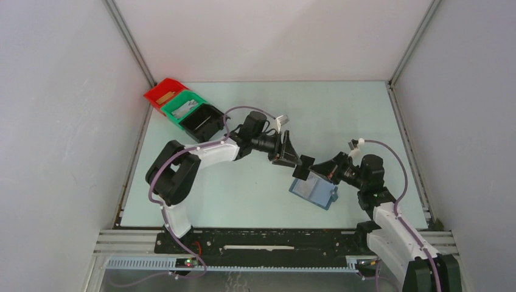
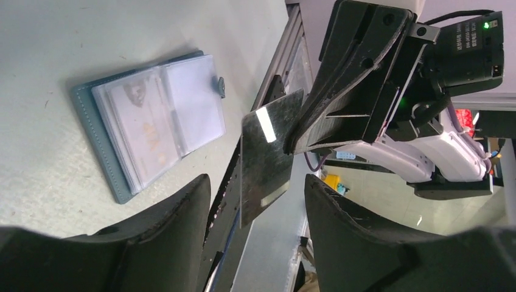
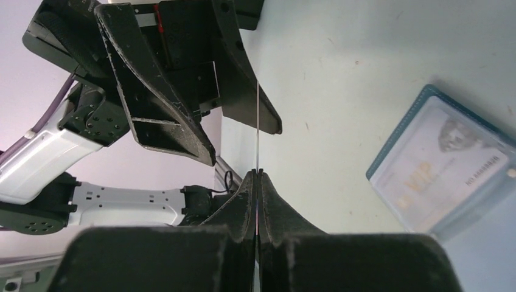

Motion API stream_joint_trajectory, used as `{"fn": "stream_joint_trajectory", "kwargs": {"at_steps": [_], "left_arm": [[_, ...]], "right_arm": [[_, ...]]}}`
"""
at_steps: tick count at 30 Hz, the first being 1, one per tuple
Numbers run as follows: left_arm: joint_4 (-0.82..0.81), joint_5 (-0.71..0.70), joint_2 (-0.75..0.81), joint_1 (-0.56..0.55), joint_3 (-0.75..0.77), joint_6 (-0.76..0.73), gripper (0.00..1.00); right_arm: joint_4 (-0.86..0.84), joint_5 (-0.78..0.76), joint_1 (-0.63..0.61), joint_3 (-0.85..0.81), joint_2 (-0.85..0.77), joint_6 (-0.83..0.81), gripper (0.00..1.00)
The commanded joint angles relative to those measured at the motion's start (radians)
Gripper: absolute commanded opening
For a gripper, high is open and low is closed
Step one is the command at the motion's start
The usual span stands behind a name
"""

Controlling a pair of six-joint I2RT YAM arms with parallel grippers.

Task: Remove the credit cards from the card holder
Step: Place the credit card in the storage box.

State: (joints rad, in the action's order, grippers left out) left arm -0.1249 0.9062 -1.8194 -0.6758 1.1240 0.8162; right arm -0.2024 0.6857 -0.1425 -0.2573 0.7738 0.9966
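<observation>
The slate-blue card holder (image 1: pixel 313 190) lies spread open on the table, with pale cards (image 2: pixel 146 125) showing under its clear sleeves. It also shows in the right wrist view (image 3: pixel 438 170). My right gripper (image 1: pixel 317 169) is shut on one edge of a dark credit card (image 1: pixel 302 165) and holds it in the air above the table, near the holder's back left edge. My left gripper (image 2: pixel 257 182) is open, with its fingers on either side of the card's free end (image 2: pixel 268 152), not touching it. In the right wrist view the card (image 3: pixel 257 128) is edge-on above my shut right gripper (image 3: pixel 257 173).
Red (image 1: pixel 161 92), green (image 1: pixel 181 106) and black (image 1: pixel 204 121) bins stand in a row at the table's far left corner; the red and green ones each hold something flat. Grey walls close in the table on three sides.
</observation>
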Motion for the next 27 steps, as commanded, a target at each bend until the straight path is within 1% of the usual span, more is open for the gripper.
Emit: {"fn": "stream_joint_trajectory", "kwargs": {"at_steps": [1, 6, 8, 13, 16, 18, 19, 20, 22, 23, 24, 25, 26, 27], "left_arm": [[-0.07, 0.055, 0.037, -0.003, -0.02, 0.036, 0.63], [-0.106, 0.061, 0.034, -0.002, -0.026, 0.074, 0.56], [-0.135, 0.066, 0.031, -0.002, -0.031, 0.098, 0.52], [-0.178, 0.063, 0.011, 0.003, -0.02, 0.137, 0.33], [-0.179, 0.06, 0.007, 0.012, 0.0, 0.143, 0.26], [-0.159, 0.051, 0.01, 0.021, 0.015, 0.134, 0.13], [-0.142, 0.046, 0.014, 0.027, 0.022, 0.125, 0.07], [-0.118, 0.037, 0.019, 0.037, 0.03, 0.109, 0.02], [-0.016, 0.021, 0.032, 0.059, 0.064, 0.036, 0.0], [0.072, 0.013, 0.039, 0.077, 0.095, -0.033, 0.0], [0.213, -0.005, 0.045, 0.097, 0.142, -0.128, 0.0], [0.382, -0.042, 0.048, 0.12, 0.214, -0.241, 0.0], [0.56, -0.108, 0.049, 0.148, 0.29, -0.353, 0.0], [0.701, -0.182, 0.048, 0.178, 0.362, -0.44, 0.0]], "right_arm": [[-0.182, 0.011, -0.026, -0.017, 0.044, 0.052, 0.0], [-0.265, 0.0, -0.038, -0.019, 0.119, 0.068, 0.0], [-0.289, -0.006, -0.041, -0.019, 0.143, 0.073, 0.0], [-0.324, -0.008, -0.046, -0.019, 0.196, 0.075, 0.0], [-0.327, -0.013, -0.046, -0.021, 0.218, 0.074, 0.0], [-0.314, -0.016, -0.046, -0.025, 0.228, 0.069, 0.0], [-0.301, -0.016, -0.046, -0.031, 0.234, 0.065, 0.02], [-0.29, -0.015, -0.046, -0.034, 0.237, 0.06, 0.15], [-0.25, -0.029, -0.044, -0.045, 0.238, 0.054, 0.49], [-0.205, -0.041, -0.04, -0.055, 0.233, 0.044, 0.69], [-0.165, -0.046, -0.034, -0.065, 0.229, 0.029, 0.79], [-0.128, -0.047, -0.027, -0.073, 0.224, 0.016, 0.86], [-0.081, -0.049, -0.02, -0.08, 0.213, 0.003, 0.9], [-0.044, -0.053, -0.014, -0.087, 0.203, -0.014, 0.92]]}}
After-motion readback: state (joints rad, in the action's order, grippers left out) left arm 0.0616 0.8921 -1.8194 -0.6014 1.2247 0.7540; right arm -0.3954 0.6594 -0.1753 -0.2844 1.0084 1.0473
